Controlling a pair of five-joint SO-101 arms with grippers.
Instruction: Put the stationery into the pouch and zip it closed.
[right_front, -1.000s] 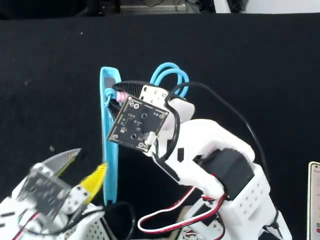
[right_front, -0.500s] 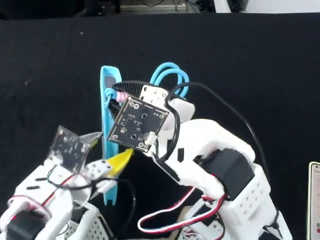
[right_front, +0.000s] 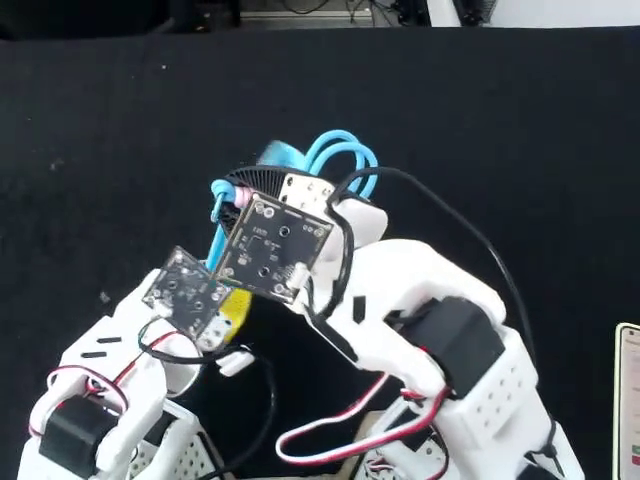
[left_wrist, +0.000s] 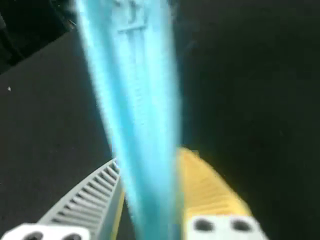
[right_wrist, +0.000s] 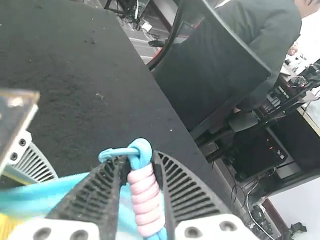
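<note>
Left wrist view: left gripper (left_wrist: 150, 165) clamps the blue pouch (left_wrist: 130, 75) between its fingers (left_wrist: 205, 195); right gripper (right_wrist: 140, 159) pinches the pink zip pull (right_wrist: 142, 192); stationery probably inside, zipping shut remains

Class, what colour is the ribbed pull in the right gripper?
The pull is pink, tipped by a blue loop; clearest in the right wrist view.
</note>
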